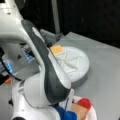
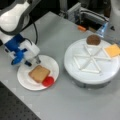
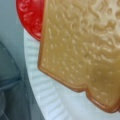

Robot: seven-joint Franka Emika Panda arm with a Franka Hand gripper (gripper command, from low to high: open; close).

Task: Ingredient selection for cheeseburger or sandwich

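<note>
On a white round plate [image 2: 25, 80] lies a tan-brown toast square [image 2: 39, 73] with a red tomato disc [image 2: 48, 81] touching its corner. My gripper [image 2: 33, 61] hovers over the plate's far left rim, just beside the toast, and nothing shows between its fingers. The wrist view is filled by the toast [image 3: 82, 50], with the tomato [image 3: 31, 17] at its edge and the plate [image 3: 50, 100] beneath. A dark-brown patty [image 2: 93, 39] and a yellow cheese square [image 2: 113, 50] rest in separate sections of a white divided tray [image 2: 91, 75]. In a front view the cheese [image 1: 57, 49], tomato [image 1: 84, 103] and toast [image 1: 80, 111] also show.
The divided round tray [image 1: 80, 72] stands on the grey table to the plate's right in a front view. My arm's white and dark link [image 1: 47, 75] blocks much of a front view. Equipment and a small orange item [image 2: 81, 28] sit at the table's far edge.
</note>
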